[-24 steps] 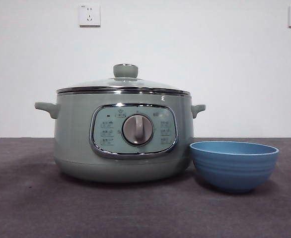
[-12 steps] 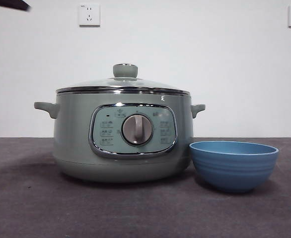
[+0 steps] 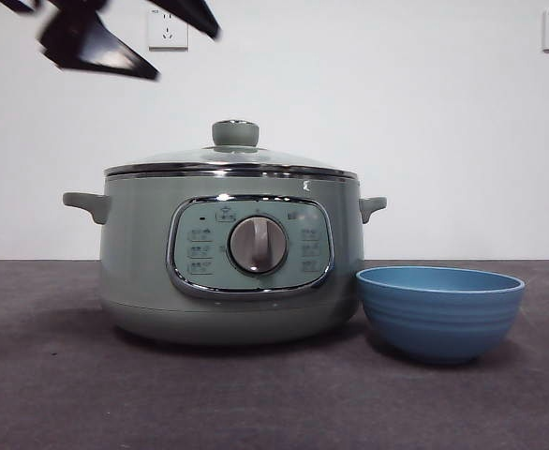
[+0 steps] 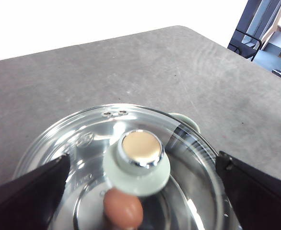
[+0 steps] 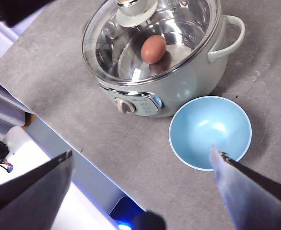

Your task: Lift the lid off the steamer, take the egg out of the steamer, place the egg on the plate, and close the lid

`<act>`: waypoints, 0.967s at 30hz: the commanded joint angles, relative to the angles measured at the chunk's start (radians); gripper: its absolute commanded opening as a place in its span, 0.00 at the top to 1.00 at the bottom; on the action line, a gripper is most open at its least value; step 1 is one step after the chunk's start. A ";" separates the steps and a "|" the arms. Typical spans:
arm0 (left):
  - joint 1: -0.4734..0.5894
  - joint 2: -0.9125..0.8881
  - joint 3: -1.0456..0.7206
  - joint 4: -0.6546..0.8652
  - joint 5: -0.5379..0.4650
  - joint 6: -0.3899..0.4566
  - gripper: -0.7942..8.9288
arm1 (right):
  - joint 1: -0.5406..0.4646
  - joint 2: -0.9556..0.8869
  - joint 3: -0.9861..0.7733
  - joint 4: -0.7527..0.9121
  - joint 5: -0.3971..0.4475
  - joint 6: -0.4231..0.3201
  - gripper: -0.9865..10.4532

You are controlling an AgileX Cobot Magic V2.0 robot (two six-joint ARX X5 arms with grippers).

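Note:
The pale-green steamer [image 3: 134,262] stands on the table with its glass lid [image 3: 228,159] on. A brown egg [image 5: 153,49] lies inside, seen through the glass; it also shows in the left wrist view [image 4: 123,211]. The blue bowl that serves as the plate [image 3: 440,314] stands empty just right of the steamer. My left gripper [image 3: 188,56] is open, high above and left of the lid's knob [image 3: 235,133]; in its wrist view [image 4: 143,160] the jaws stand wide either side of the knob [image 4: 136,160]. My right gripper [image 5: 141,153] is open and empty, high above the table in front of the plate [image 5: 210,129].
The steamer [image 5: 188,86] has side handles [image 3: 87,204] and a front dial [image 3: 259,246]. Grey table [image 3: 50,394] runs around both items. Wall sockets [image 3: 168,28] sit behind. The table's front edge [image 5: 59,139] shows in the right wrist view.
My left gripper has come into the front view from the top left corner, moving down and right towards the lid. Steamer, lid and plate have not moved.

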 commanded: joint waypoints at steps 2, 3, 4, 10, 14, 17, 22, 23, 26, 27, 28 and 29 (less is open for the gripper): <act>-0.034 0.088 0.008 0.089 -0.047 0.046 0.39 | 0.002 0.007 0.003 0.008 0.000 0.006 0.49; -0.039 0.105 0.015 0.094 -0.056 0.051 0.39 | 0.002 0.009 0.003 0.010 0.000 0.006 0.49; -0.044 0.128 0.026 0.099 -0.067 0.051 0.39 | 0.002 0.009 0.003 0.010 0.000 0.006 0.49; -0.048 0.237 0.122 0.098 -0.071 0.066 0.39 | 0.002 0.011 0.003 0.014 0.000 0.006 0.49; -0.055 0.261 0.136 0.084 -0.076 0.078 0.39 | 0.002 0.011 0.003 0.016 0.000 0.006 0.49; -0.059 0.281 0.136 0.056 -0.085 0.081 0.39 | 0.002 0.011 0.003 0.023 0.000 0.006 0.49; -0.077 0.317 0.136 0.031 -0.092 0.080 0.40 | 0.002 0.011 0.003 0.022 0.000 0.006 0.49; -0.084 0.317 0.136 0.031 -0.103 0.080 0.41 | 0.002 0.011 0.003 0.022 0.000 0.006 0.49; -0.091 0.317 0.136 0.031 -0.143 0.080 0.42 | 0.002 0.011 0.003 0.022 0.000 0.006 0.49; -0.092 0.317 0.136 0.031 -0.142 0.079 0.49 | 0.002 0.011 0.003 0.022 0.000 0.006 0.49; -0.094 0.317 0.136 0.031 -0.143 0.079 0.60 | 0.002 0.011 0.003 0.022 0.000 0.006 0.50; -0.096 0.317 0.136 0.032 -0.142 0.079 0.68 | 0.002 0.011 0.003 0.022 0.000 0.006 0.50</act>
